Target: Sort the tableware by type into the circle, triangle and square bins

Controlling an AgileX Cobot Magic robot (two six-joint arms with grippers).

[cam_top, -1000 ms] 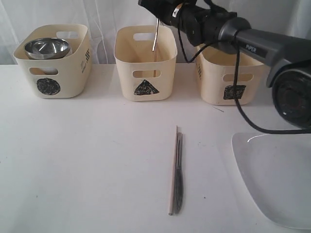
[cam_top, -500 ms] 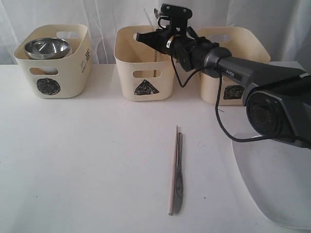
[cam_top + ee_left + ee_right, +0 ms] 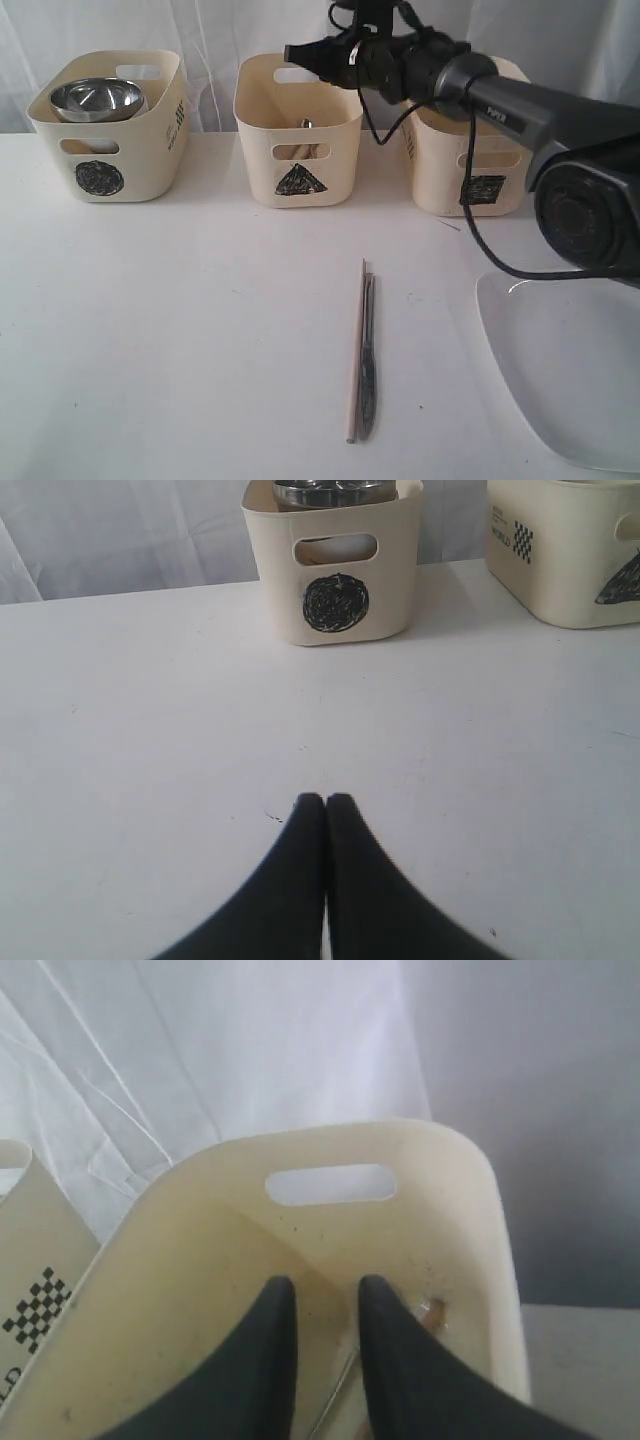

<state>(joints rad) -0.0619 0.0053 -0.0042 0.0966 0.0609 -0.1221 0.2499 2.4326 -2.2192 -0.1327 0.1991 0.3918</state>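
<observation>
The right gripper [image 3: 297,51] is held over the triangle bin [image 3: 262,130] at the table's [image 3: 180,330] back edge, with its jaws narrowly apart and empty. The left gripper [image 3: 325,805] is closed. The knife [image 3: 367,390] and chopstick [image 3: 357,350] are laid touching mid-table.

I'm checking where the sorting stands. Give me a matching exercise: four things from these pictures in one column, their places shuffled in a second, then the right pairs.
1. steel bowl
2. knife
3. white plate
4. right gripper

A. lying on the table alongside the chopstick
B. over the triangle bin, fingers apart
C. inside the circle bin
D. at the table's right edge in the exterior view

Pairs: 1-C, 2-A, 3-D, 4-B
</observation>
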